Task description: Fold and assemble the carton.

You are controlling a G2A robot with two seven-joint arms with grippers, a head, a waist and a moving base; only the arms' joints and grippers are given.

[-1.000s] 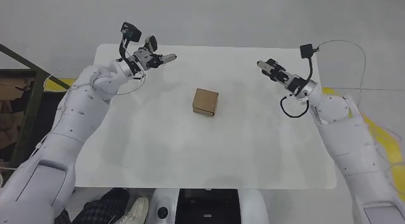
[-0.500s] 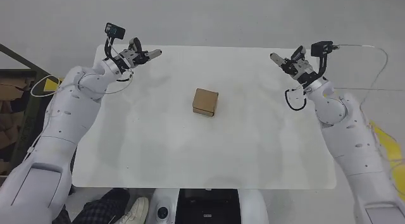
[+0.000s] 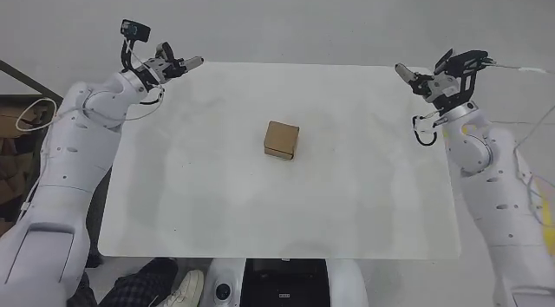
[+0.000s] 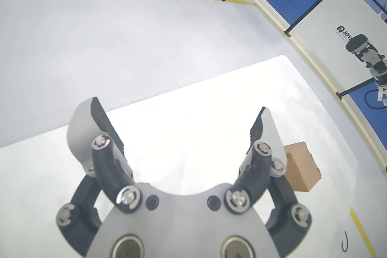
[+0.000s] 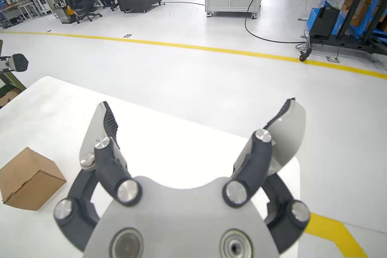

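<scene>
**tom:** left gripper [image 4: 180,108] has its fingers wide apart with nothing in it. right gripper [image 5: 197,105] is the same deal, spread and empty.

**kit:** and the carton [image 3: 282,140]?

**tom:** it's sitting mid table [image 3: 364,212], well apart from both grippers. It looks like a closed-up cube to me, so I'd say the folding is basically done.

**kit:** so this step is just clearing out?

**tom:** that's my guess. To do it well, hold the fingers spread, up off the tabletop and out wide, so nothing clips the box or pops a flap.

**kit:** arm pose?

**tom:** left arm [image 3: 87,125] reaches to the far left corner. right arm [image 3: 486,160] mirrors it at the far right corner, with both grippers angled inward.
</scene>
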